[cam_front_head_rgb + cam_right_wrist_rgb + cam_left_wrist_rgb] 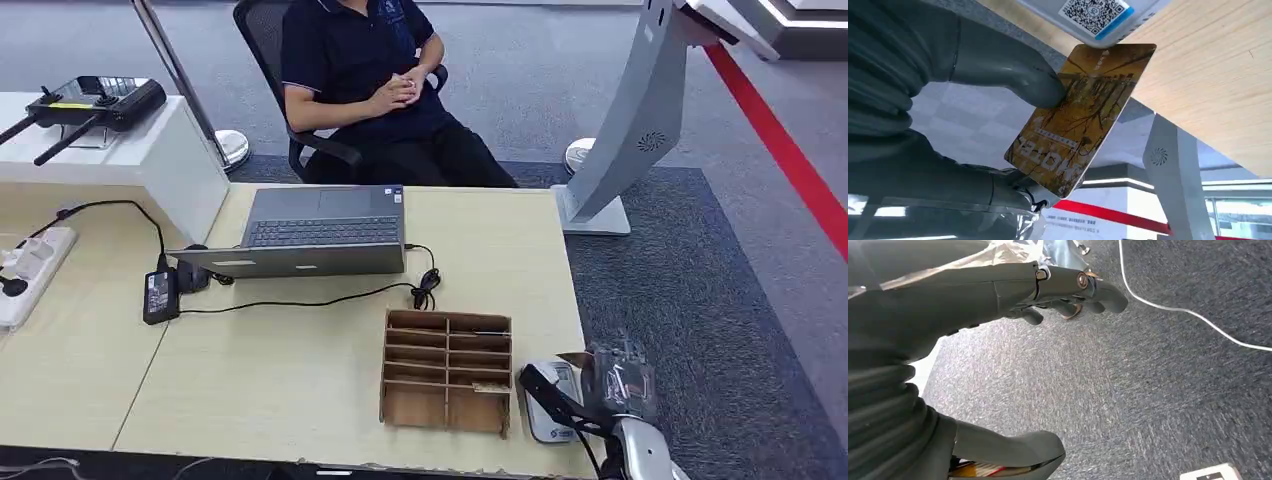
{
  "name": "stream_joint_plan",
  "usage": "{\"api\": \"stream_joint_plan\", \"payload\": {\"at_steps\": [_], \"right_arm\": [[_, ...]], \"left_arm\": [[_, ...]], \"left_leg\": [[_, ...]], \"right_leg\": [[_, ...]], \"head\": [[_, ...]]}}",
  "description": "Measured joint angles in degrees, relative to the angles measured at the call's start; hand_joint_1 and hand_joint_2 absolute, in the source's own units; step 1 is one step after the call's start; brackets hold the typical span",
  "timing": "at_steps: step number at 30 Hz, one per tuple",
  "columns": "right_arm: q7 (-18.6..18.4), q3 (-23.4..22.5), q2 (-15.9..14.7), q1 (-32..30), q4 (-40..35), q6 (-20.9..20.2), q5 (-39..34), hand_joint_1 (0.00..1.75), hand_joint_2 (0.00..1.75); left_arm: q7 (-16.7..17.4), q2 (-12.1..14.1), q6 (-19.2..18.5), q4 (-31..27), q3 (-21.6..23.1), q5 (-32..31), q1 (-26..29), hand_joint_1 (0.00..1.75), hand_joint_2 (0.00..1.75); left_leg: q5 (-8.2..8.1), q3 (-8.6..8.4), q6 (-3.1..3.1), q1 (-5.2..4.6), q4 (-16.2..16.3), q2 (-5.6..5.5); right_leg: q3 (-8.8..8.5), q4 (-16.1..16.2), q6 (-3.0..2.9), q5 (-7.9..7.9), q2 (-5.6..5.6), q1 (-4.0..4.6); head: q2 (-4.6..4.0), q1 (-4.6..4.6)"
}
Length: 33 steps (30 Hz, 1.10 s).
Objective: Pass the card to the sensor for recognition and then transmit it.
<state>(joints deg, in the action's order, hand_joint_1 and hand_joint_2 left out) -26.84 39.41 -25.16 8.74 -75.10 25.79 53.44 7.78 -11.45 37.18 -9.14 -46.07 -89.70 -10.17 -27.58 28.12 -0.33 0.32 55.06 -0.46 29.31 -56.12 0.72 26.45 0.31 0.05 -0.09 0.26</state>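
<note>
My right hand (973,130) pinches the amber tree-printed plastic card (1080,117) between thumb and fingers, its edge just beside the white QR-labelled sensor pad (1093,17). I should bring it flat over the reader and hold steady. My left hand (1068,290) hangs empty, fingers loosely curled. Beyond: the pale wooden worktop (300,360), cardboard slotted organiser (447,370), grey laptop (315,232), seated person (370,80).

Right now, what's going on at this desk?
The right robot hand holds a brown-and-gold plastic card at the near right corner of the pale wooden desk, the card's edge close to the white card reader with a QR sticker. The left robot hand hangs over grey carpet, holding nothing. A seated person in a dark shirt waits behind the grey laptop, hands clasped.
</note>
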Motion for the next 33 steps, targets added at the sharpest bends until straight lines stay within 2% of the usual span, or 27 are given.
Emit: {"api": "stream_joint_plan", "payload": {"at_steps": [6, 13, 20, 28, 33], "right_arm": [[-0.68, 0.00, 0.02, 0.00, 0.02, 3.21, 2.29, 1.75, 1.75], [-1.07, -0.64, 1.62, 0.28, -0.64, 13.05, 7.92, 1.75, 1.75], [5.18, -4.07, 6.58, -0.08, -3.61, 13.90, 13.51, 1.75, 1.75], [14.38, -7.78, 14.07, -0.29, -5.99, 13.90, 12.24, 1.75, 1.75], [16.13, -8.72, 18.17, -0.25, -6.56, 13.90, 11.96, 1.75, 1.75]], "left_arm": [[0.04, 0.00, 0.00, 0.00, 0.00, -0.13, 0.00, 0.00, 1.75], [0.35, -0.02, 0.00, 0.00, 0.07, -0.33, -0.04, 0.00, 1.75], [0.48, -0.31, 0.00, 0.00, 0.85, -0.37, -0.13, 0.00, 1.75], [0.89, -0.55, -0.37, 0.00, 1.59, -0.37, -0.19, 0.00, 1.75], [1.22, -0.68, -0.52, 0.00, 2.25, -0.37, -0.25, 0.00, 1.75]], "left_leg": [[0.00, 0.00, 0.00, 0.00, 0.00, 0.00], [0.00, 0.00, 0.00, 0.01, 0.00, 0.00], [0.00, -0.01, 0.00, 0.03, 0.00, 0.00], [0.00, -0.01, 0.00, 0.03, -0.01, 0.01], [0.00, -0.01, 0.00, 0.03, -0.01, 0.00]], "right_leg": [[0.00, 0.00, 0.00, 0.00, 0.00, 0.00], [-0.01, -0.01, 0.00, 0.00, 0.00, 0.01], [-0.01, -0.02, 0.00, 0.00, 0.00, 0.03], [-0.01, -0.02, 0.00, 0.00, 0.00, 0.03], [-0.01, -0.02, 0.00, 0.00, 0.00, 0.03]], "head": [[0.00, 0.00], [0.00, 0.02], [0.00, 0.00], [0.00, 0.00], [0.00, 0.00]]}}
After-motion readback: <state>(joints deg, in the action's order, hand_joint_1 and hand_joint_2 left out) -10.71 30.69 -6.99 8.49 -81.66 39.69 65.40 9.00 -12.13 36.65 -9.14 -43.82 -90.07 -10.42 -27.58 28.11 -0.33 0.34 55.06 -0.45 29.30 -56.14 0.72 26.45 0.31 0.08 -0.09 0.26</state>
